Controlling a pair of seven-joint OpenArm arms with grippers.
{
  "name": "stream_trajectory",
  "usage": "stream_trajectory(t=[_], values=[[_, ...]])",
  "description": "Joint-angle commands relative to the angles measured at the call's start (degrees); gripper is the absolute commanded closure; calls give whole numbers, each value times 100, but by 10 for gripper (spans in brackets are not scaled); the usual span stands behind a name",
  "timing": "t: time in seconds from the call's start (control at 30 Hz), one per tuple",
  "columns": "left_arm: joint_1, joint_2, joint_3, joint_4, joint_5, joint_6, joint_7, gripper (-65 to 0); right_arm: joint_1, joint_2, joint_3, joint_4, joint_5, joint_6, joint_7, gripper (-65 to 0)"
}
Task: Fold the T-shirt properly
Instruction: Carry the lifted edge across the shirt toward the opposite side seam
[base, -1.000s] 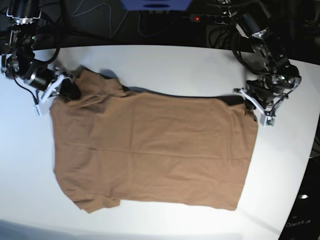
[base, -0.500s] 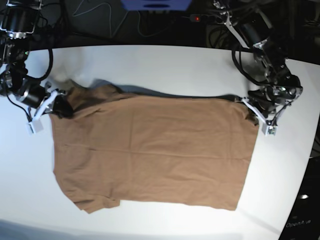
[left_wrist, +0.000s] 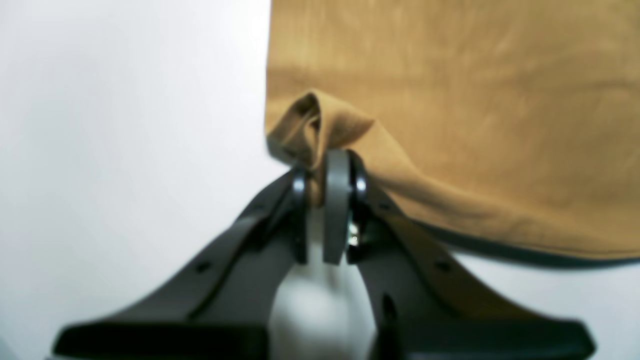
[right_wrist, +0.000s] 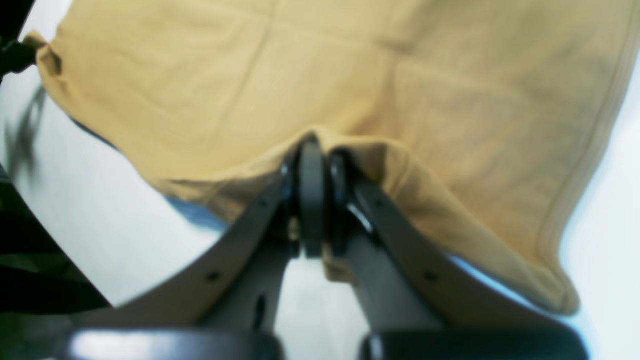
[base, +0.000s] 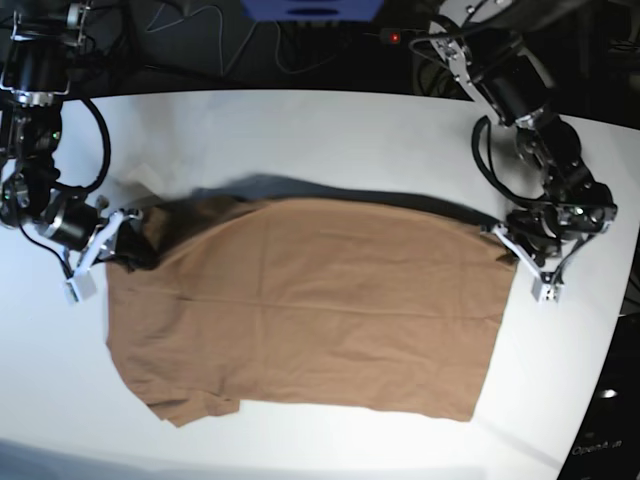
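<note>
The tan-brown T-shirt (base: 310, 310) lies spread across the white table, its far edge raised off the surface with a shadow under it. My left gripper (base: 508, 243) is at the shirt's right far corner. In the left wrist view the left gripper (left_wrist: 326, 167) is shut on a bunched corner of the T-shirt (left_wrist: 475, 100). My right gripper (base: 135, 245) is at the left far corner by the sleeve. In the right wrist view the right gripper (right_wrist: 312, 150) is shut on a pinched fold of the T-shirt (right_wrist: 350, 75).
The white table (base: 330, 130) runs beyond the shirt on all sides; its right edge (base: 628, 290) is close to the left arm. Behind the far edge are a power strip with a red light (base: 400, 38), a blue box (base: 312, 8) and cables.
Both grippers have moved toward the near side of the table, each still holding its corner. The shirt's far edge has come along with them, over the shirt.
</note>
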Motion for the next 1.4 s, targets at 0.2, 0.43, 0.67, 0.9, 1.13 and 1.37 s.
stream_trajectory(t=[0.2,0.43,0.67,0.9,1.13,1.37], values=[[-467,-159,15,98,-51,12,51,-31,391,329,-1,69,117,53,140,-6],[-616,-168,24,54,-51,12,7,-31,646,347,-28,69,108,53,140,-7],[-836,-124,24,28,-112,12,-19,-31,725,320,-28,69,108,53,202,-7],[-1373,-115,41,19,-59,12,-19,-31,892,-49,-28,78,-700,71,202,-7],[-1390,-107,50,10,-121,12,-380,-31,1103,-445,-28,69,-1580,80,202,-6],[-1373,-54,41,-684,-59,12,-890,-31,1323,-506,-28,69,-2248,80,220,-6]])
